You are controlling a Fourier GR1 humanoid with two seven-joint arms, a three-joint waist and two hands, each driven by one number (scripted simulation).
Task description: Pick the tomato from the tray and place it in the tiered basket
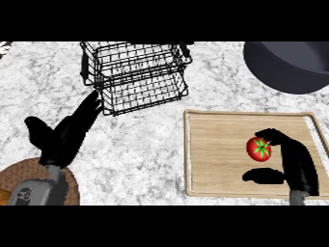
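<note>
A red tomato (pixel 258 148) with a green stem lies on the wooden tray (pixel 213 154) at the right. My right hand (pixel 295 159) sits over the tray beside the tomato, its fingers arched over the tomato's top right and its thumb low to the left, not closed on it. The black wire tiered basket (pixel 138 77) stands at the back centre. On the left my left hand (pixel 63 132) rests open, fingers stretched toward the basket's lower left corner.
A large dark pot (pixel 298 62) stands at the back right, beyond the tray. A round woven mat (pixel 24 178) lies at the lower left under my left forearm. Marble counter spreads between basket and tray.
</note>
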